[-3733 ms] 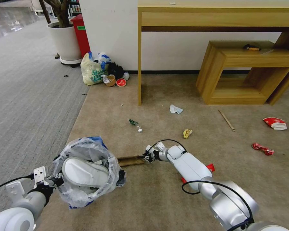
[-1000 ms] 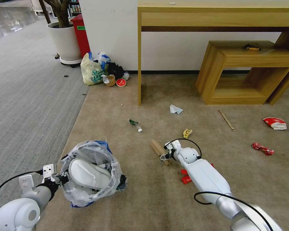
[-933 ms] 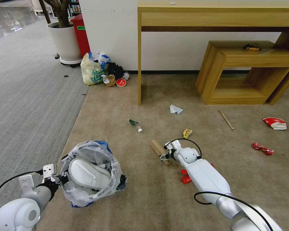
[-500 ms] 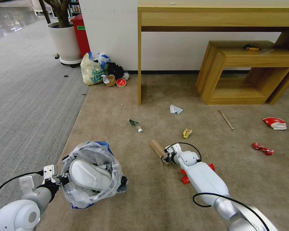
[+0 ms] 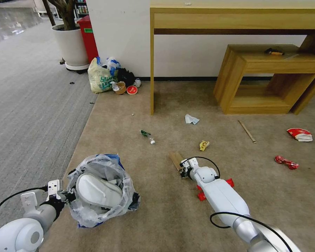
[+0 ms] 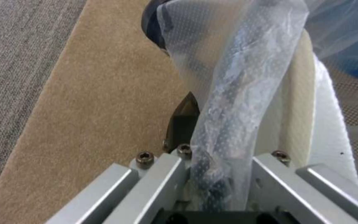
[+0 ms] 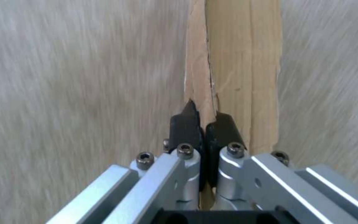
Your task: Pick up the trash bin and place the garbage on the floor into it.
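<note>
While our right tool [image 5: 183,170] is pinched together on the near end of the brown cardboard strip [image 5: 176,160], we judge the hold to be the main risk: in the right wrist view the dark fingertips [image 7: 187,124] close on a thin, split edge of the cardboard [image 7: 233,77], so the strip could tear there or slide free on the way to the trash bin [image 5: 100,190]. A long strip held by one end could also swing and catch the crinkly liner, or hit the rim and fall beside the trash bin. Our left tool [image 5: 64,197] is clamped on the bin's rim and its plastic bag [image 6: 237,93]; the film is slippery, and we think a jolt could let the bin tip. The bin hangs at the left arm, to the left of the cardboard and well apart from it; it is small, round and dark, lined with clear plastic with a blue edge, and a white slipper [image 5: 98,190] lies in its mouth. The cardboard is flat, tan and creased lengthwise. Beyond it on the beige floor [image 5: 164,217] lie a yellow scrap [image 5: 203,145], a tissue [image 5: 191,119], a wooden stick [image 5: 247,131] and red wrappers [image 5: 286,162].
</note>
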You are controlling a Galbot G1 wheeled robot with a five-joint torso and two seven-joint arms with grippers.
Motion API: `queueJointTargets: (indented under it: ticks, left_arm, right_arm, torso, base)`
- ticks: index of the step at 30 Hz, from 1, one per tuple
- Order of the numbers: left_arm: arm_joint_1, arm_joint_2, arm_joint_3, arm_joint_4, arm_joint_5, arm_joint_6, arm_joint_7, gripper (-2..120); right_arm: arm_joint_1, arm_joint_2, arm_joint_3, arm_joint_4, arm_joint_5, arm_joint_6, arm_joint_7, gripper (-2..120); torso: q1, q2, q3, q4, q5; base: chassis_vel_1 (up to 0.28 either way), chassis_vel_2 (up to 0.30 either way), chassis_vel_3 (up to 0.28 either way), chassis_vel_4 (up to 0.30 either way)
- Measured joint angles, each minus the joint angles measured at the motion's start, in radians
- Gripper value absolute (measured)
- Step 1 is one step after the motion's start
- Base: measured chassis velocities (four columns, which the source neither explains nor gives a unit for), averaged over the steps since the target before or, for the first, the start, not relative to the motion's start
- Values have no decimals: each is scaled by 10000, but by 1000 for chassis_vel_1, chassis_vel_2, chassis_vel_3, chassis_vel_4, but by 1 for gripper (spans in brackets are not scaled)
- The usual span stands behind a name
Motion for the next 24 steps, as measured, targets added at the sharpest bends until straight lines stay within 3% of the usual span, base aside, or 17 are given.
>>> queueJointTargets:
  ticks: [3,8,11,12,17,24]
  left_arm:
    - [-19,4,20,-1,35,0,0,0]
    - [-66,6,73,7,114,0,-29,0]
    - [-163,-26,203,78,273,0,-107,0]
    - [-163,-26,203,78,273,0,-107,0]
    - [-472,-4,618,290,451,0,-272,0]
    - [-828,110,1090,520,511,0,-507,0]
  right_arm:
    - [-6,-158,153,961,-139,648,99,0]
    - [97,-439,72,2386,239,883,145,0]
    - [227,-699,-297,4211,1450,1192,64,0]
    - [227,-699,-297,4211,1450,1192,64,0]
    - [476,-885,-1460,6613,3452,1369,-15,0]
    - [544,-1054,-3196,8718,4413,1339,107,0]
  torso:
    - [0,0,0,0,-1]
    - [0,0,1,-3,-2]
    - [1,0,0,0,-2]
    - [1,0,0,0,-2]
    - [0,1,1,1,0]
    - [0,0,-1,1,-3]
  base:
    - [0,0,0,0]
    - [0,0,0,0]
    - [0,0,0,0]
    - [0,0,0,0]
    - [0,0,0,0]
    - [0,0,0,0]
